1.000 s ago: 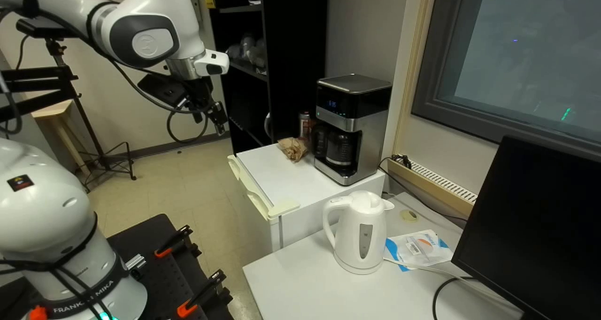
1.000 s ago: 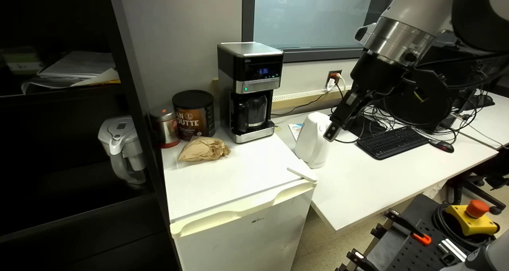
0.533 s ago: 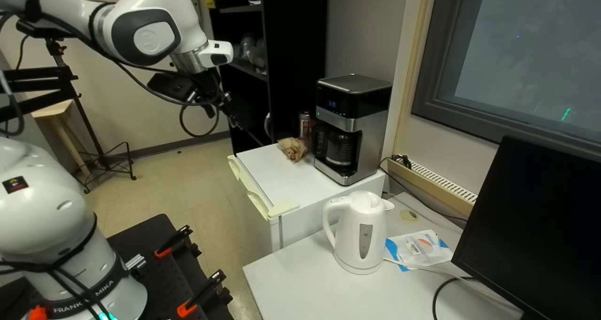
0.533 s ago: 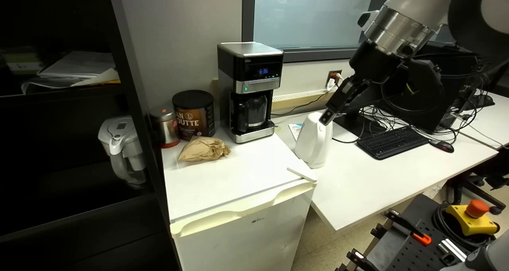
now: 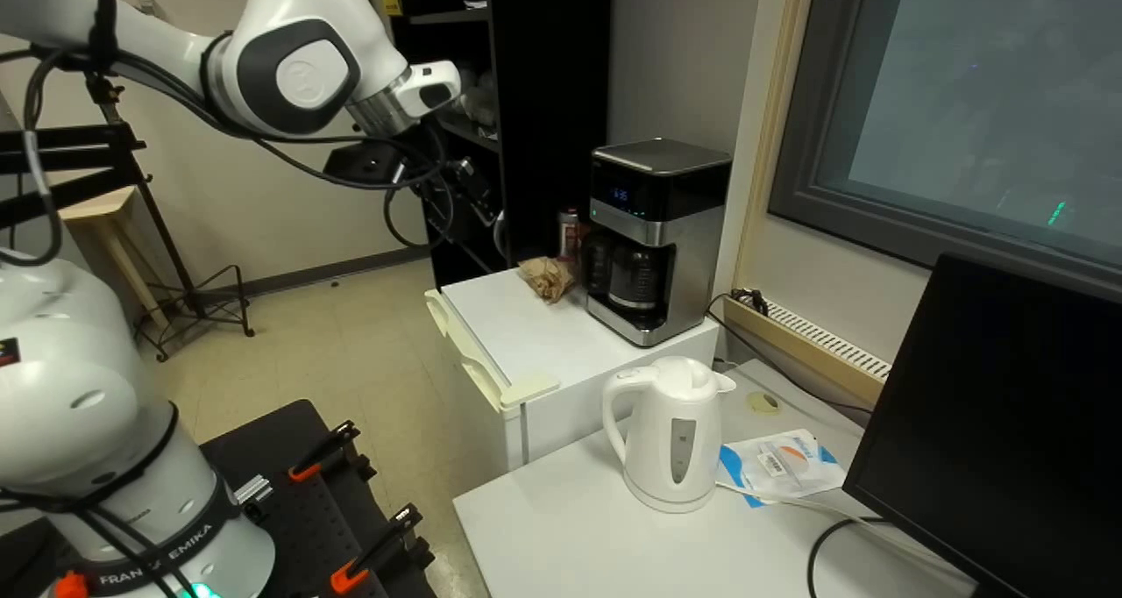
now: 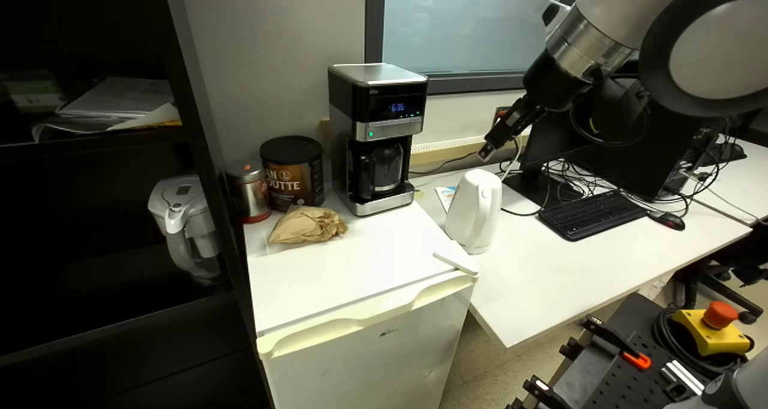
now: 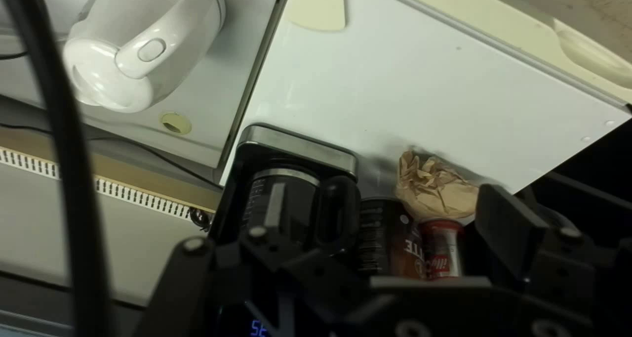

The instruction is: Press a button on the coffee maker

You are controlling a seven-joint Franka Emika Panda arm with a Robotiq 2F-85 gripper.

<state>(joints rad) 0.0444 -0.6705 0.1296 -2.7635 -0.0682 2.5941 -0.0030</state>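
Wrist view shows the gripper [image 7: 392, 218] spread wide. The coffee maker [image 6: 378, 138] sits on the small fridge [image 6: 372, 265]. Best to pinch tight first, then poke one button [image 6: 393, 123] softly, straight on.

Fridge-top counter [image 6: 366, 271]: white; on it we see the coffee maker [image 6: 345, 139], a dark canister [image 6: 293, 172], a metal can [image 6: 251, 192] and a paper bag [image 6: 308, 224].
Lower counter [image 6: 558, 280]: just beside; on it we see the kettle [image 6: 473, 214], a packet [image 5: 780, 462], a keyboard [image 6: 591, 214], a mouse [image 6: 667, 219] and a monitor [image 5: 1008, 431].
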